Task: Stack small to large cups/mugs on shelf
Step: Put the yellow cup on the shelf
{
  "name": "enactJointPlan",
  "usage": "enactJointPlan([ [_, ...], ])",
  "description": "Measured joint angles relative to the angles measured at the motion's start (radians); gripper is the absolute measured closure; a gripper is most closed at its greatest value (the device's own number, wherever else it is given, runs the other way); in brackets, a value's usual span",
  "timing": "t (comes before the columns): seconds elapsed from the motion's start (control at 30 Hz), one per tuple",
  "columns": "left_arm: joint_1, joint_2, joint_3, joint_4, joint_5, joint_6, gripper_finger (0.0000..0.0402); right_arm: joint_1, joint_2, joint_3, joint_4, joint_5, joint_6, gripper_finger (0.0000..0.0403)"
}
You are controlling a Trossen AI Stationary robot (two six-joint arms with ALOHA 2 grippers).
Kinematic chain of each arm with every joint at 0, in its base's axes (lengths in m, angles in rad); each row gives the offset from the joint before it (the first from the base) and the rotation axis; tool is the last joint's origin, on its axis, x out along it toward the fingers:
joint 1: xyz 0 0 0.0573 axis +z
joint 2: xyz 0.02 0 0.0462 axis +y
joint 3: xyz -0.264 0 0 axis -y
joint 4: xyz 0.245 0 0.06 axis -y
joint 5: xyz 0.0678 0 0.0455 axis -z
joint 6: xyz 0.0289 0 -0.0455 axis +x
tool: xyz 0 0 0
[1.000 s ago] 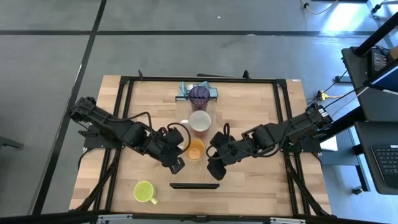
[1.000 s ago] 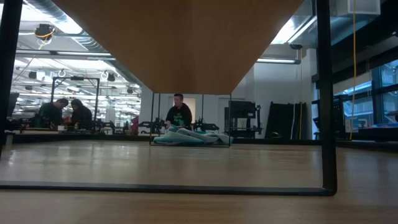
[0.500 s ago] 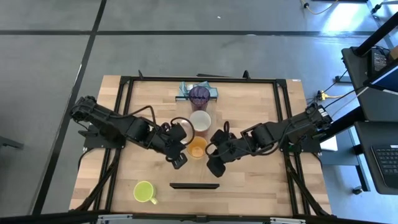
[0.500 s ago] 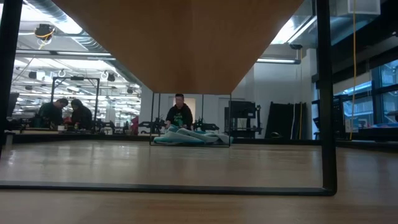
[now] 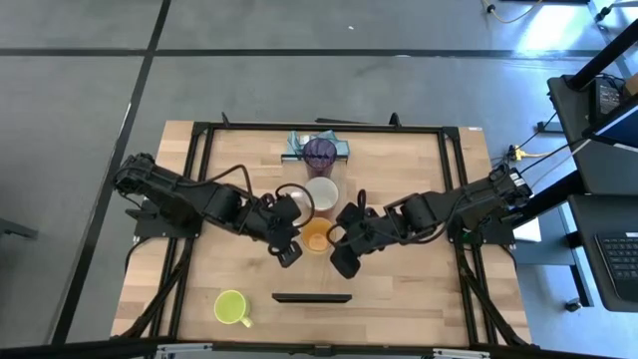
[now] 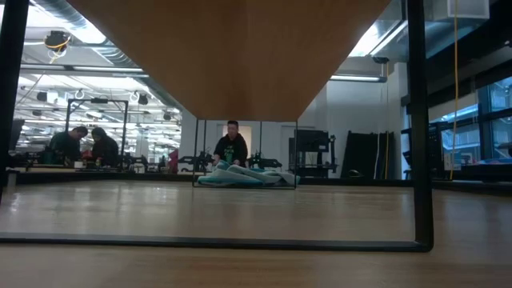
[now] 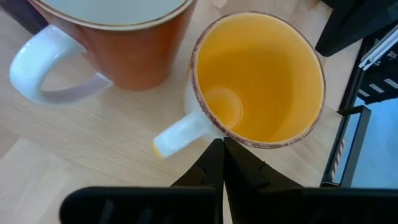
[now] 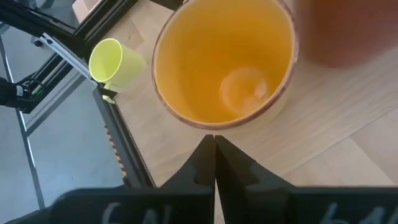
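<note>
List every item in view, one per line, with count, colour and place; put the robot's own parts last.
Translucent purple tumbler: one, purple, far end of the raised shelf, above the teal object.
Teal object: one, teal, far edge of the table.
Red-outside mug with white inside: one, on the raised shelf, between the tumbler and the orange mug.
Orange mug: one, orange with a pale handle, centre, between the two grippers.
Yellow-green mug: one, near left of the table.
Dark strip: one, black, near middle of the table.
Wooden table: one, pale wood, black frame.
People: three, in the room behind.
Left gripper: shut, tips at the orange mug's rim beside its handle.
Right gripper: shut, tips at the orange mug's opposite side.
</note>
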Motion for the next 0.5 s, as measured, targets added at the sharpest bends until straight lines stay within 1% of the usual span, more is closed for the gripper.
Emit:
enactJointPlan([
  [0.13,0.007,0.000,0.000,0.004,0.018,0.001,0.0400,-0.011,0.000,0.000,-0.002,0.000,-0.010,0.0397],
  [0.5,0.006,0.000,0.000,0.002,0.022,0.001,0.0399,-0.031,0.000,0.000,-0.012,-0.003,-0.038,0.0397],
])
